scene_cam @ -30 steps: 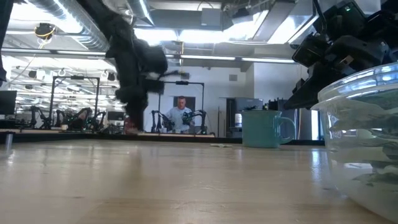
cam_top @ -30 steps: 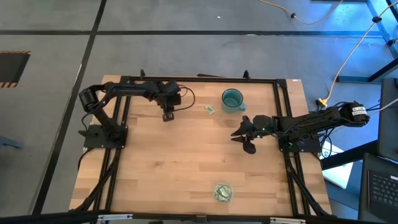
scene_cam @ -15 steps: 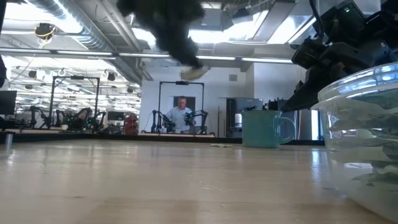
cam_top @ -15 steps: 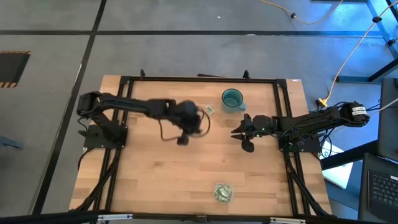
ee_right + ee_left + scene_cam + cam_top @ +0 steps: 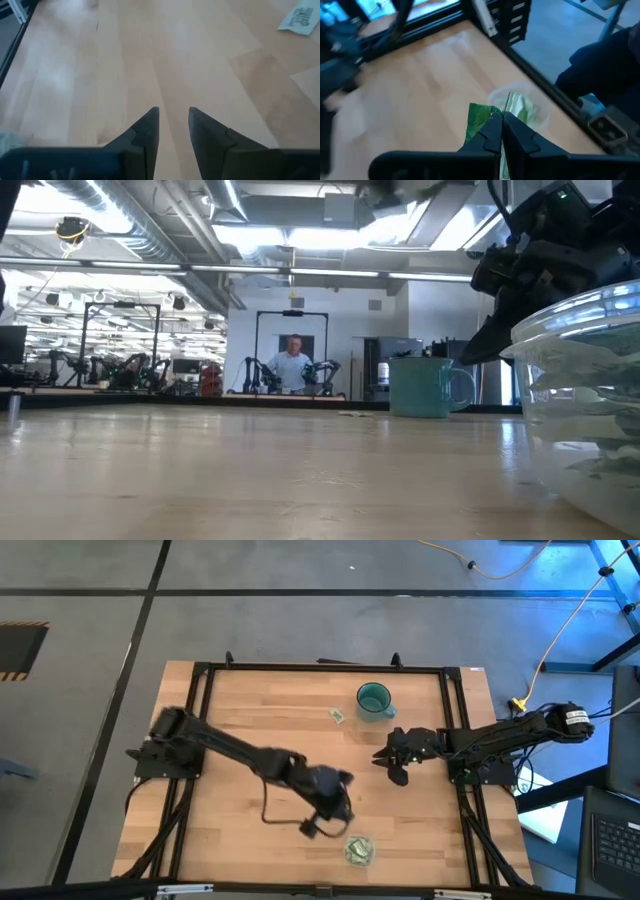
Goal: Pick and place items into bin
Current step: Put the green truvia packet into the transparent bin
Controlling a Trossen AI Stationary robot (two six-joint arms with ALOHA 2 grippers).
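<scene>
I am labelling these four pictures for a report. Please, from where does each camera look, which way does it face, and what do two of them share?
High view: above the table, facing straight down; shows both arms, mug, clear cup.
Low view: table height, facing level into the room; an arm shows at upper right.
Left wrist view: on the left arm, facing the cup; left gripper shut on a green packet.
Right wrist view: on the right arm, facing the table; right gripper open.
High and low views share mug and cup.
</scene>
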